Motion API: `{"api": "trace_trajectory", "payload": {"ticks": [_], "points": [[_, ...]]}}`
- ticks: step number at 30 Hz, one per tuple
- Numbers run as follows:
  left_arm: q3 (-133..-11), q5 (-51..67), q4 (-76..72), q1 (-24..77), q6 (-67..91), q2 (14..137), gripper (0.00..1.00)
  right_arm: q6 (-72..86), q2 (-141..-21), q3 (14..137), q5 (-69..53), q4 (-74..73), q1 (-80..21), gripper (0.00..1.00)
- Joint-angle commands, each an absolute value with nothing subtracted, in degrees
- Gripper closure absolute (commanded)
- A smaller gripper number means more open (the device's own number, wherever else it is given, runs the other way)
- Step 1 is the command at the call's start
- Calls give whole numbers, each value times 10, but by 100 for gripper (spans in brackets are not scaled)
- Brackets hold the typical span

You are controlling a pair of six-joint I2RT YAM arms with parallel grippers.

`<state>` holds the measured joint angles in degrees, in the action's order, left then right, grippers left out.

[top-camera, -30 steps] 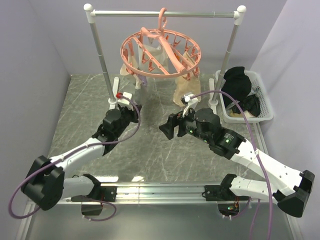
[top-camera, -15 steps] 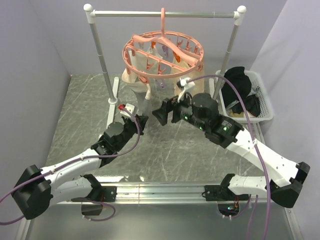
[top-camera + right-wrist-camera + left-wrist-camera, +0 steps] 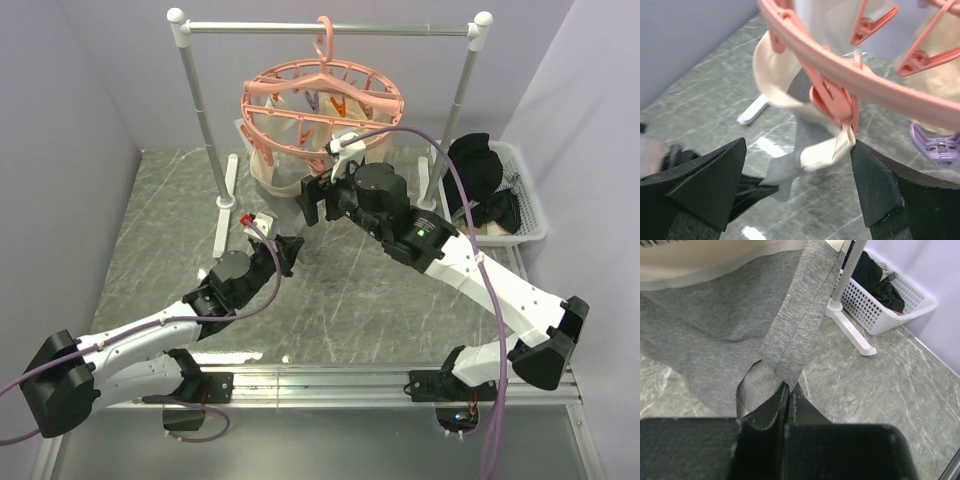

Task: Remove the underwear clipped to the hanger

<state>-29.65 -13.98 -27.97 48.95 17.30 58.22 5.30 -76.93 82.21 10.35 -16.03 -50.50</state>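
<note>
Since a second ago the right arm has risen and swung in under the hanger point(image 3: 256, 108). The left arm has drawn back from the hanger toward the near edge, and the ring now hangs at a different tilt.

The hanger hangs by its hook from the silver rail point(image 3: 400, 29). A white basket point(image 3: 531, 236) stands to the right of the hanger and lower, with black garments point(image 3: 476, 165) piled in it.

The right gripper point(image 3: 314, 203) sits just below the hanger's near rim. Its jaws are spread wide and hold nothing. Its wrist view shows its two fingers on either side of a clip on the ring, apart from it.

A cream garment point(image 3: 268, 162) hangs under the hanger's left side. The grey garment point(image 3: 795, 325) stretches taut from beneath the hanger down to the left gripper point(image 3: 789, 395), which sits lower than the hanger and nearer the arm bases. Its jaws are pressed together on a narrow strip of the grey fabric. The strip's upper end is hidden behind the cream cloth.

On the ring between the right fingers, a pink clip point(image 3: 832, 100) pinches a cream band point(image 3: 822, 152). A purple clip point(image 3: 935, 145) dangles to its right.
</note>
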Motion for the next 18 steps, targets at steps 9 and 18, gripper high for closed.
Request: {"api": "trace_trajectory", "payload": {"ticks": [9, 18], "points": [[-334, -155, -273, 515, 174, 559, 99, -74, -768, 776, 171, -31, -501, 6], [-338, -156, -261, 526, 174, 548, 99, -54, -760, 769, -13, -4, -450, 14]]}}
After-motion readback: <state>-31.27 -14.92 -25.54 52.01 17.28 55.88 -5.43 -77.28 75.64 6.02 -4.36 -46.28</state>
